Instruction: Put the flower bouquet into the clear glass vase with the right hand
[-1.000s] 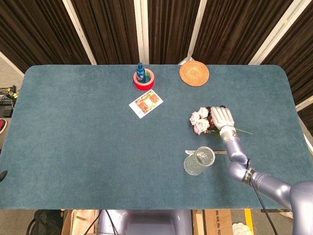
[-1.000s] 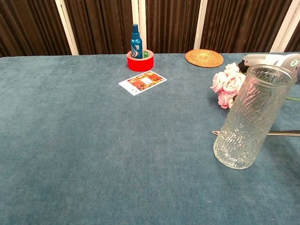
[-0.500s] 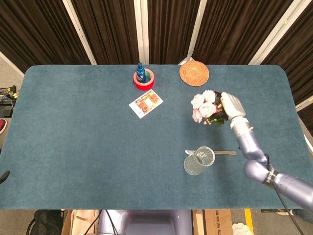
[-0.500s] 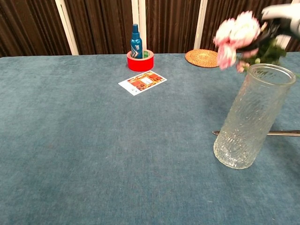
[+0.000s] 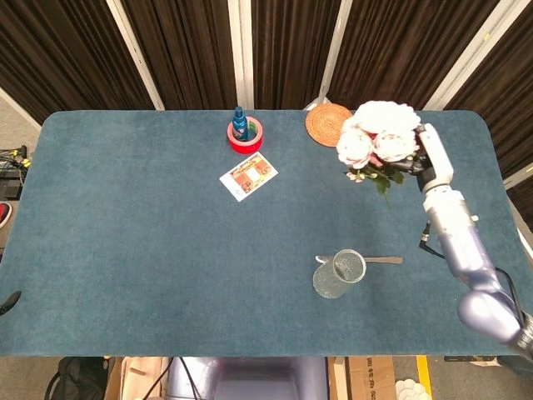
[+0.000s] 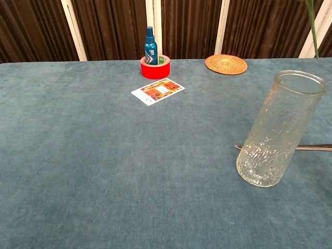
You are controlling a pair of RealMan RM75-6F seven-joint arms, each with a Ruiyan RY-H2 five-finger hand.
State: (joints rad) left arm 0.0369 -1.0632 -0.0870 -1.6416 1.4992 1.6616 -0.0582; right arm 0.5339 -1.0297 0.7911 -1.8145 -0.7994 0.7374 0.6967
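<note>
right hand (image 5: pixel 435 165) gripping flower bouquet (image 5: pixel 376 137), blooms leftward

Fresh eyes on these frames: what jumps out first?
The flower bouquet of pale pink and white roses, gripped by the right hand and lifted over the table's far right part, near the woven coaster. Next, the clear glass vase, upright and empty at the near right, with a metal utensil lying behind it.
</note>
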